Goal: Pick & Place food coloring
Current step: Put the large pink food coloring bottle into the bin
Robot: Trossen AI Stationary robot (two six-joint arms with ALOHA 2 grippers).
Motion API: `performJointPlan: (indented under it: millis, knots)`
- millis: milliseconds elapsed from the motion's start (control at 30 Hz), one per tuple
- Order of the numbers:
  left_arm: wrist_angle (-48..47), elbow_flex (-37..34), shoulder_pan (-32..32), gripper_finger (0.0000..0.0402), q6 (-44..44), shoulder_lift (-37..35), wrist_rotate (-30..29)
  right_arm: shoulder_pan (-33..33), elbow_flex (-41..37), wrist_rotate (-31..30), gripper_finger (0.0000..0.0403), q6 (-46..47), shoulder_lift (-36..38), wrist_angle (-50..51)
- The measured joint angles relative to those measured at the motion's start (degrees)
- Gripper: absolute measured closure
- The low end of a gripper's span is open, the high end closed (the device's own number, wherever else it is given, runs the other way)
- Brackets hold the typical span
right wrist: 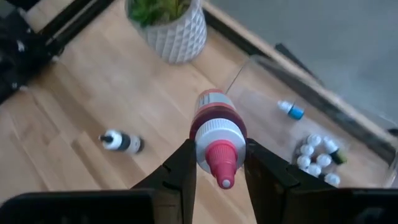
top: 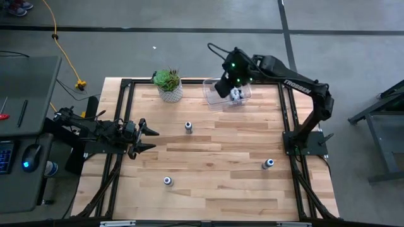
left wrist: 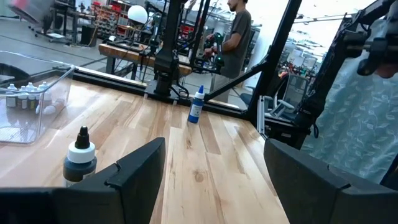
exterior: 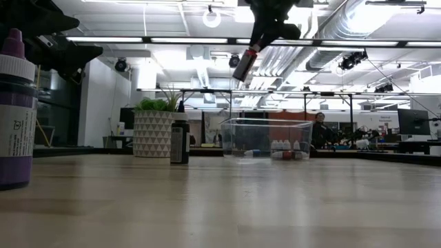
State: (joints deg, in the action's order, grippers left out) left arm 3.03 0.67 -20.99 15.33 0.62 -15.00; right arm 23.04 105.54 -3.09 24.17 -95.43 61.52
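Overhead, the right gripper (top: 228,84) hangs above the clear plastic bin (top: 211,98), its fingers clamped on a red-capped bottle (right wrist: 216,134) held nozzle outward. Inside the bin, a cluster of small pale bottles (right wrist: 316,159) and one blue-tipped bottle (right wrist: 290,110) are visible; labels are too small to read. The left gripper (top: 144,138) rests at the table's left edge with fingers spread apart, holding nothing. A black-capped bottle (top: 188,127) stands mid-table. In the low view, the right arm is cut off at the upper frame edge.
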Motion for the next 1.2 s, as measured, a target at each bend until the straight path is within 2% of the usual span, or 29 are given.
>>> performJointPlan:
  millis: [467, 833, 1200]
  knots:
    - [0.0, 0.0, 0.0, 0.013, 0.0, 0.0, 0.0, 6.0, 13.1, -1.1, 0.0302, -2.8, -14.2, 5.6]
    - [0.0, 0.0, 0.0, 0.013, 0.0, 0.0, 0.0, 9.3, 13.2, -0.5, 0.0302, -4.0, -24.7, 5.9]
    - [0.0, 0.0, 0.0, 0.013, 0.0, 0.0, 0.0, 9.2, 13.2, 1.4, 0.0302, -5.2, -30.8, 2.3]
